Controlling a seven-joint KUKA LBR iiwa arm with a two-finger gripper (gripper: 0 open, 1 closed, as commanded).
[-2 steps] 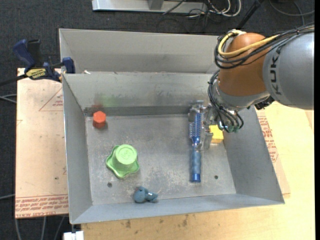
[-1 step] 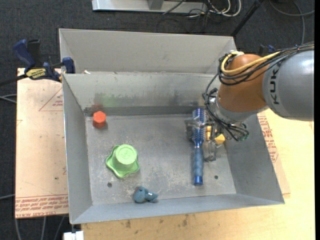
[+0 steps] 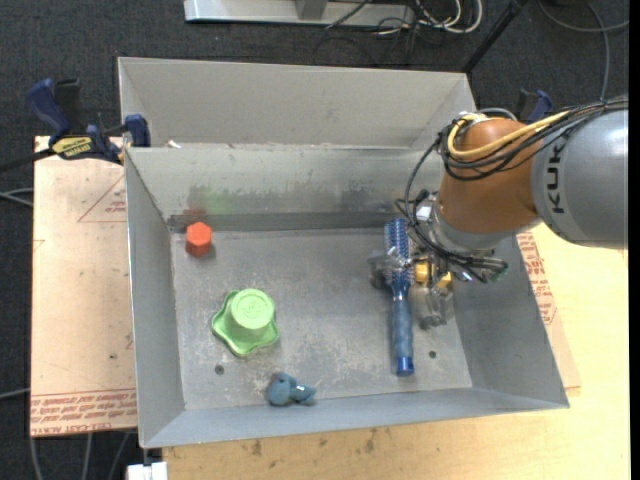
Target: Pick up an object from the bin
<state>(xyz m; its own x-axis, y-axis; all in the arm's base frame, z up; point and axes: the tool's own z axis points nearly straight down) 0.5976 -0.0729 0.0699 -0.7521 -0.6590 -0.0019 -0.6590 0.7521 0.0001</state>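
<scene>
Scuffed grey bin (image 3: 320,308), dark carpet (image 3: 100,18) beyond

My wrist cover (image 3: 487,183) is orange. In the grey bin (image 3: 320,288): a blue stick (image 3: 401,330) by the right wall, green cup (image 3: 246,320), orange-red block (image 3: 199,237), grey-blue lump (image 3: 288,392) at the front edge.

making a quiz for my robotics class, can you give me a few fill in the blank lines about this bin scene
1. The cup-like thing on the left of the bin floor is ____ in colour.
2. The gripper is over the upper end of a long stick that is ____ in colour.
3. Counting also the orange block and the small blue-grey lump near the front wall, the bin holds ____ loose things.

Missing words: green; blue; four.
</scene>
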